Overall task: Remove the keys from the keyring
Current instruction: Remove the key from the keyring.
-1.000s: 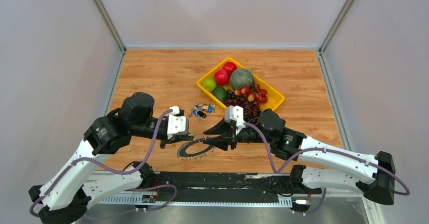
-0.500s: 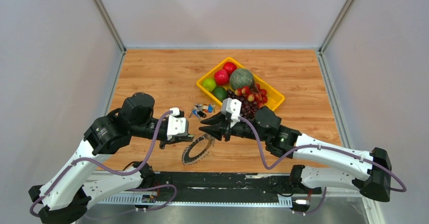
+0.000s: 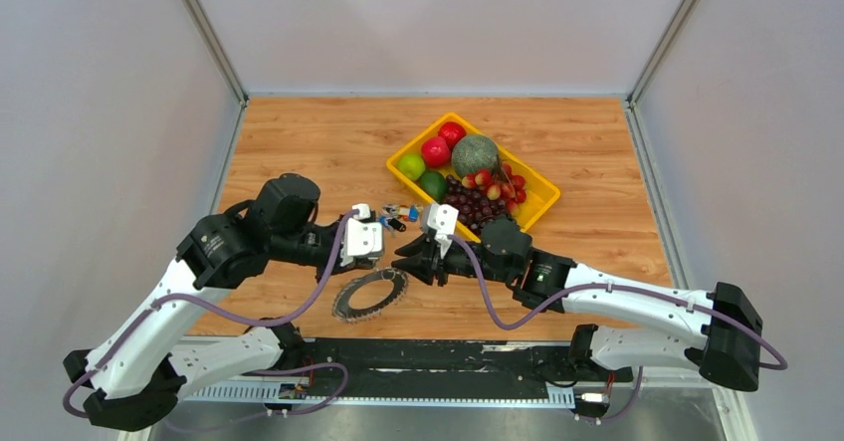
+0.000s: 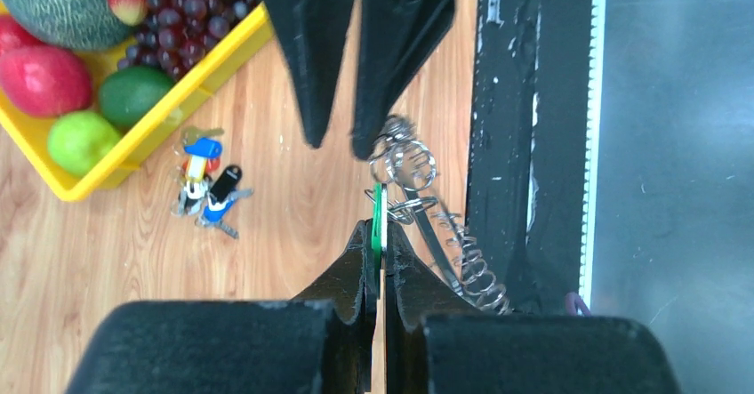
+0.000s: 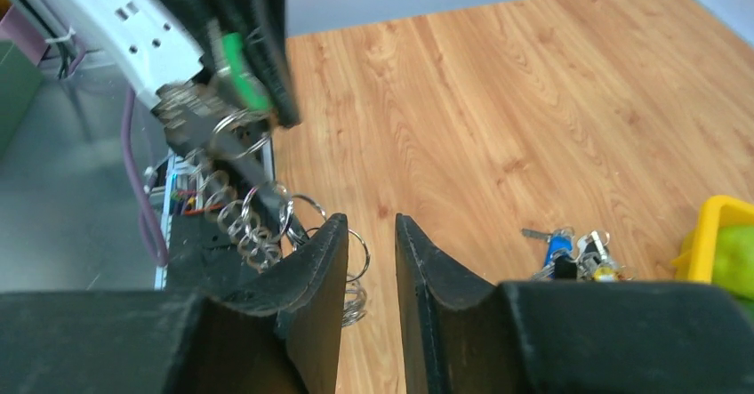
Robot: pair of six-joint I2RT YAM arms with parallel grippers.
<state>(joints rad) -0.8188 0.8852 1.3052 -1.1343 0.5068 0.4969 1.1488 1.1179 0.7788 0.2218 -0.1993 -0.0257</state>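
Keyring (image 3: 340, 304) shifted, left pincer (image 4: 378, 231) pinching tag (image 4: 377, 209) (green); right pincer (image 5: 366, 222) ajar

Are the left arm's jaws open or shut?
Shut: the left jaws press together on the small green tag of the large metal keyring.

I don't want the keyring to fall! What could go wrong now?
The left pincer pinches only the small green plastic tag, so the large thin metal ring with its many small wire rings could swing or slip out. The right pincer is open beside the wire rings, gripping none; closing now might miss. The small bunch of coloured-head keys lies nearby and could get bumped.
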